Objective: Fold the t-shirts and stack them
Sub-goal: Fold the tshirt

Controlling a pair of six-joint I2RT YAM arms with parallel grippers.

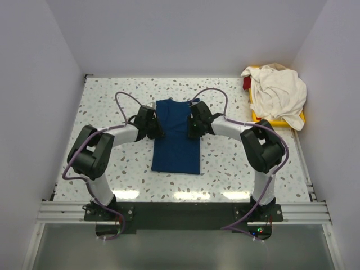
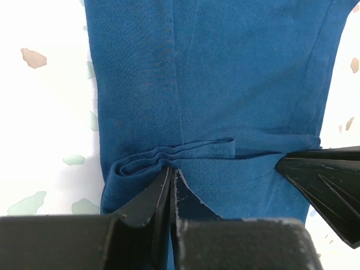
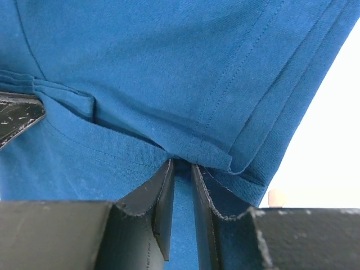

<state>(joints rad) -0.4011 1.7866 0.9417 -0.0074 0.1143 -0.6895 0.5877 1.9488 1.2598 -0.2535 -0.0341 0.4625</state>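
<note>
Navy cloth lies in a narrow strip in the overhead view: the navy t-shirt (image 1: 176,149) is flat on the speckled table (image 1: 112,107), its sides apparently folded inward. The left gripper (image 1: 159,130) sits at its left edge and the right gripper (image 1: 192,126) at its right edge, level with each other on the far half, probably so the cloth can be lifted evenly for a crosswise fold. Well to the right of the navy t-shirt and farther back, the cream t-shirt (image 1: 277,93) is heaped unfolded over the yellow tray (image 1: 254,117), hiding most of it. A red scrap (image 1: 246,83) beside it is too small to identify. From above, the arms hide the fingertips. In the left wrist view, the left gripper (image 2: 171,170) has its fingers pressed nearly together, pinching a bunched ridge of the navy t-shirt (image 2: 225,73). The other arm's finger (image 2: 320,169) enters from the right edge. How many layers are caught cannot be made out. In the right wrist view, the right gripper (image 3: 181,164) is closed to a thin slot on the stitched hem of the navy t-shirt (image 3: 169,67). The cloth below the tips shows in the gap between the fingers.
</note>
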